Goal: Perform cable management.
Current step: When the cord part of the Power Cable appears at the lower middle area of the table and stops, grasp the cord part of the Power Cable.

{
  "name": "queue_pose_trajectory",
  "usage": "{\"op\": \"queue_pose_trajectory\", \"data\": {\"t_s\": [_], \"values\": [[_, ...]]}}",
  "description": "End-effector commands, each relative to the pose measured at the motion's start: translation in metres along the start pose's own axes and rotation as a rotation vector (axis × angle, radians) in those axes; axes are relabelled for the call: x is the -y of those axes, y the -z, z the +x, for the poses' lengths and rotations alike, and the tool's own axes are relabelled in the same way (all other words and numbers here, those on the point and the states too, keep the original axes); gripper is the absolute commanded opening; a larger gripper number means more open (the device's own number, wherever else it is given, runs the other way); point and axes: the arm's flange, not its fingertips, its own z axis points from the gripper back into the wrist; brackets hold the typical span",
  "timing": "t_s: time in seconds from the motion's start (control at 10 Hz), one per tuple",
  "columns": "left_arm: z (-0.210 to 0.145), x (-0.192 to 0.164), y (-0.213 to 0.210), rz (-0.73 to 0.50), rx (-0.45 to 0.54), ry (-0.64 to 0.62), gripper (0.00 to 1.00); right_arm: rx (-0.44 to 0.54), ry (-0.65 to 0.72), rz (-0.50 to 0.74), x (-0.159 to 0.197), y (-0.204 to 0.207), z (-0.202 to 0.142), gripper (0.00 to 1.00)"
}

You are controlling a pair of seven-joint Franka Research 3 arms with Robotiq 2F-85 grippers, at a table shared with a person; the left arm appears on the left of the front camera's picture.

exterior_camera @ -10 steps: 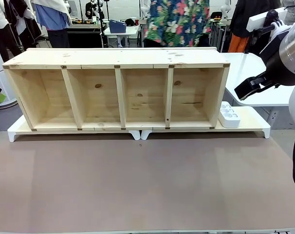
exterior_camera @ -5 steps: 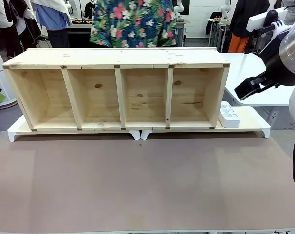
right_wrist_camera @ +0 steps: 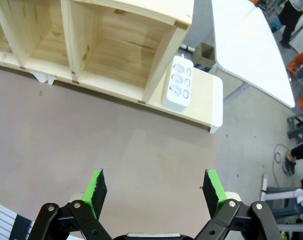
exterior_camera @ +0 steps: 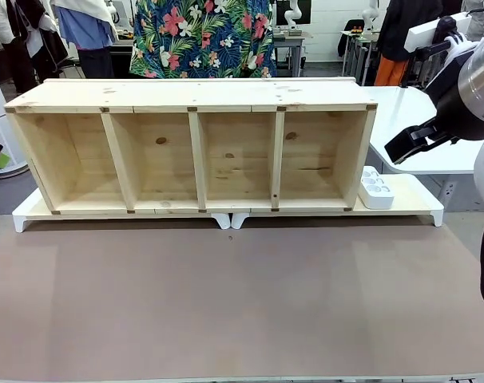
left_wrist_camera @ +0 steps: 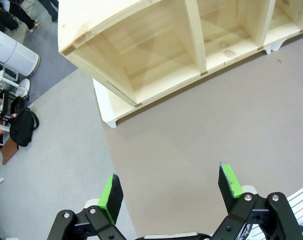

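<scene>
**Cable position not determinable; both grippers wide and empty**

Cable: where it lies cannot be told from these views.

Left gripper (left_wrist_camera: 170,189): the jaws are spread wide, with the green pads (left_wrist_camera: 111,192) well apart and nothing between them. It hangs above the brown table (left_wrist_camera: 201,135), near the table's edge, with grey floor alongside. Beyond it is one end of the shelf (left_wrist_camera: 141,45), with a white riser (left_wrist_camera: 103,111) jutting out under that end. A black bag (left_wrist_camera: 22,127) lies on the floor, well apart from the table.

Right gripper (right_wrist_camera: 154,189): the jaws are likewise at full spread and hold nothing. It hangs over bare table. Ahead of it the strip (right_wrist_camera: 179,82), white with several sockets, lies flat on the riser, just beside the shelf's end wall. Whether the strip touches the wall cannot be told.

Shelf, front view: it is pale wood with four open compartments facing the robot. All four compartments are bare inside. It rests on white risers along the far side of the table.

Right arm (exterior_camera: 482,88): it enters at the picture's right edge, raised above a white side table (exterior_camera: 410,120).

Person (exterior_camera: 202,36): stands behind the shelf in a floral shirt. No hands reach over the table.
</scene>
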Motion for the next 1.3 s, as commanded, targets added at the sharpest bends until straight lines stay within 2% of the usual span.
{"op": "queue_pose_trajectory", "data": {"t_s": [0.0,1.2], "values": [[0.0007,-0.0009,-0.0007,0.0,0.009,-0.002,1.0,0.001,0.003,-0.001,0.0005,-0.0001,0.0001,1.0],[0.0007,-0.0009,-0.0007,0.0,0.009,-0.002,1.0,0.001,0.003,-0.001,0.0005,-0.0001,0.0001,1.0]]}}
